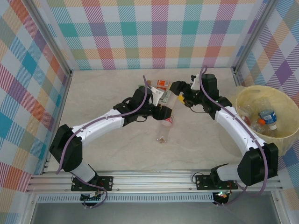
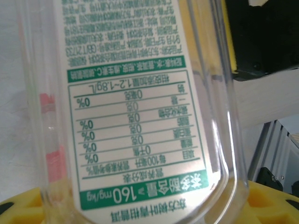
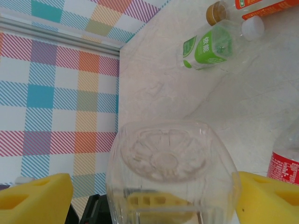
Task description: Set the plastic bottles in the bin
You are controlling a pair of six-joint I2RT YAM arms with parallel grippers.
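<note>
A clear bottle [image 2: 135, 107] with a white and green printed label lies between the yellow pads [image 2: 273, 203] of my left gripper [image 2: 145, 205], which has closed on it. In the top view this gripper [image 1: 162, 113] is at a red-labelled bottle [image 1: 167, 120]. My right gripper [image 3: 156, 200] is open around a clear bottle's base [image 3: 168, 158]; the bottle touches the right pad and a gap shows at the left pad [image 3: 35, 196]. A green-labelled bottle [image 3: 208, 46] and an orange-labelled one [image 3: 264, 5] lie beyond. The pale yellow bin [image 1: 285, 135] holds several bottles [image 1: 267, 116].
The base of the red-labelled bottle lies on the table in front of both grippers. Plaid walls close off the back and both sides. The aluminium rail [image 1: 154, 179] runs along the near edge. The two grippers [image 1: 180, 97] are close together mid-table.
</note>
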